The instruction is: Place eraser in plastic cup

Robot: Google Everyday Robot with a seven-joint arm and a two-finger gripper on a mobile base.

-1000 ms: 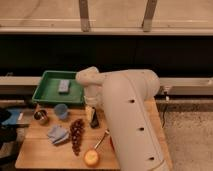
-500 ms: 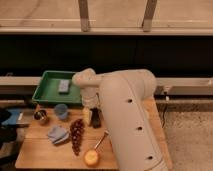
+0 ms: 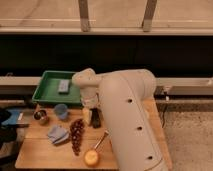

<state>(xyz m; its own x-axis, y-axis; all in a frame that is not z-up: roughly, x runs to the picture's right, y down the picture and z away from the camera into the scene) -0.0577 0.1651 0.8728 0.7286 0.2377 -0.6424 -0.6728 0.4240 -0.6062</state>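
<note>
My gripper's fingers show as a dark shape low over the wooden table, just right of a pale object. My gripper hangs from the big white arm and points down at a slant, right over the eraser at table height. The arm's wrist hides most of it. The plastic cup, small, light blue and upright, stands on the table a short way left of the gripper.
A green tray with a grey-blue block sits at the back left. A metal cup, a blue cloth, grapes, an orange and a slim utensil lie on the table.
The arm's wrist has shifted slightly left and dipped lower over the eraser. The cup and the other objects have stayed put.
</note>
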